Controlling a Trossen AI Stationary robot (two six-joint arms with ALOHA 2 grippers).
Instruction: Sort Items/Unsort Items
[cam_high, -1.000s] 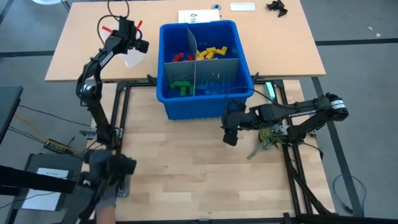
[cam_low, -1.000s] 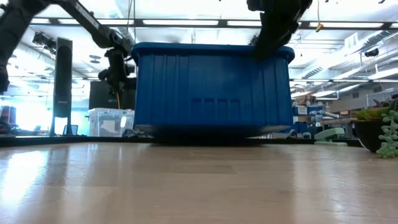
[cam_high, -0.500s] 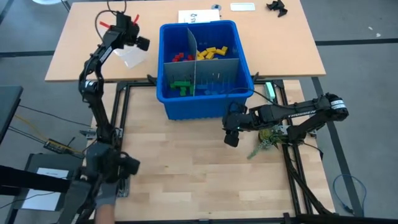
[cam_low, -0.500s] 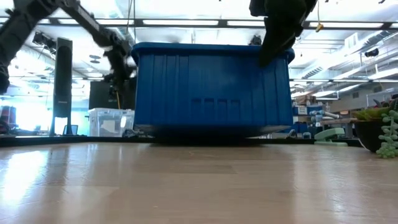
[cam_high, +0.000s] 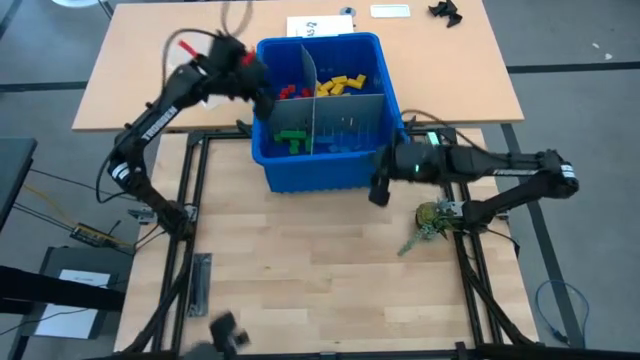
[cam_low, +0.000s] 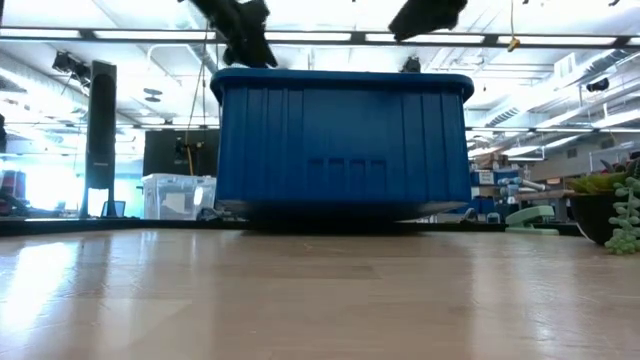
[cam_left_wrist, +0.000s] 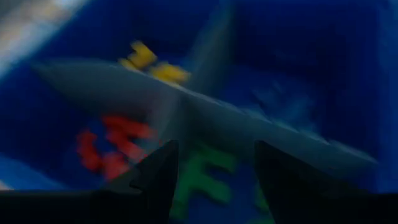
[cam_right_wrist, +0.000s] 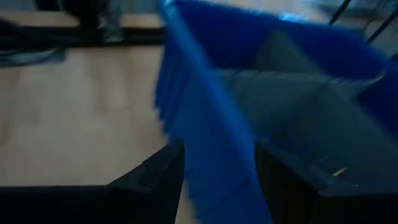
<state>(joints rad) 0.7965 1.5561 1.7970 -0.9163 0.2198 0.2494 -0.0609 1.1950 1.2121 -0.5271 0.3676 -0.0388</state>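
Both arms have swung in toward the bin (cam_high: 330, 172): left gripper (cam_high: 262, 98) now over its left wall, jaws apart and empty; right gripper (cam_high: 379, 188) at its near right corner, also parted, empty. Blocks (cam_high: 292, 137) sit sorted inside, split by dividers (cam_high: 312, 100).

A pale wooden tabletop (cam_high: 300, 260) is carrying a big blue bin (cam_high: 330, 170), which is sitting toward the far edge, about midway across. Near the right edge a small green plant (cam_high: 432, 218) is lying. The near half is showing bare wood.
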